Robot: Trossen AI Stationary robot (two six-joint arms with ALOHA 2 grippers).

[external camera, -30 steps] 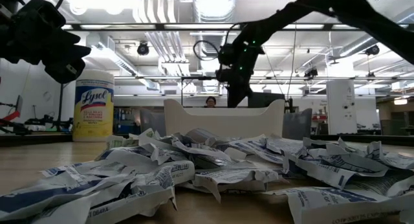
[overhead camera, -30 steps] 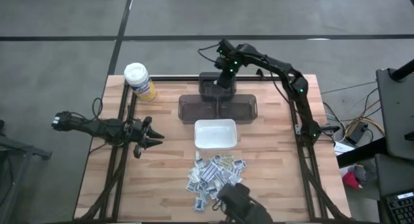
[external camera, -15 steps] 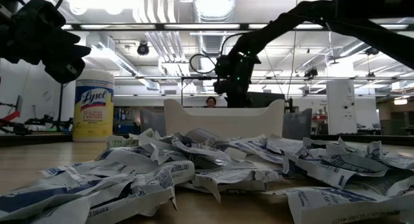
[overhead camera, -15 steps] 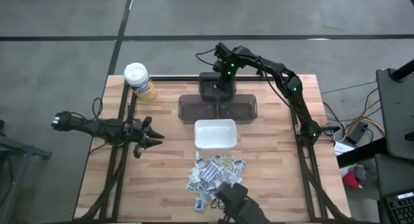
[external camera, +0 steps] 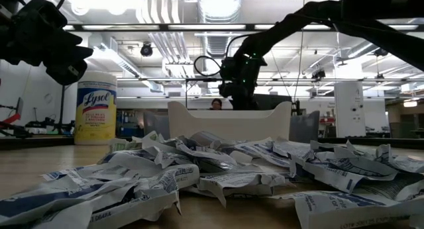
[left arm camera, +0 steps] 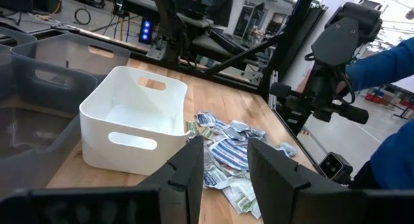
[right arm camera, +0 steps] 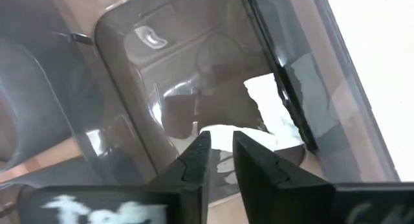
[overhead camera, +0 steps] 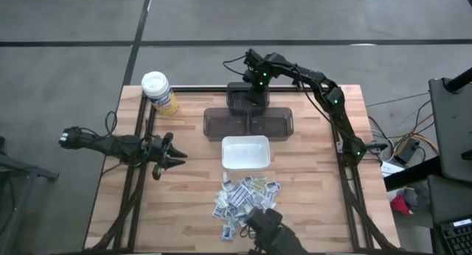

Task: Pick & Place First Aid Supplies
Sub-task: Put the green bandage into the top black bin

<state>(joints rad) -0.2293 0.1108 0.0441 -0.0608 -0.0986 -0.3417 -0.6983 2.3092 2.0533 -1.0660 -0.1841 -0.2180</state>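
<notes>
1. Right hand (overhead camera: 254, 93): poised over the small dark bin (overhead camera: 247, 99) at the far edge of the tabletop (overhead camera: 184, 174). In its own wrist view the fingers (right arm camera: 194, 160) stand slightly apart with nothing clamped between them; a white packet (right arm camera: 272, 114) lies on the bin floor just beyond the tips.
2. Left hand (overhead camera: 168, 156): waiting over the left of the tabletop, well apart from the supplies. Its wrist view shows the fingers (left arm camera: 187, 172) apart and empty.
3. First aid supplies (overhead camera: 245, 197): loose heap of small flat packets at the near edge, just in front of the white dish (overhead camera: 245, 152).
4. Step in hand, as judged: release into the small bin. To do it well, spread the fingers fully, confirm the packet lies free, then lift straight up clear of the walls.
5. Views compared: only the right wrist view sees into the bin; the high view alone gives the layout, including the large grey bin (overhead camera: 248, 124) and yellow canister (overhead camera: 158, 92). The low view (external camera: 199, 169) shows the heap overlapping and crumpled; the dish blocks its view of the bins.
</notes>
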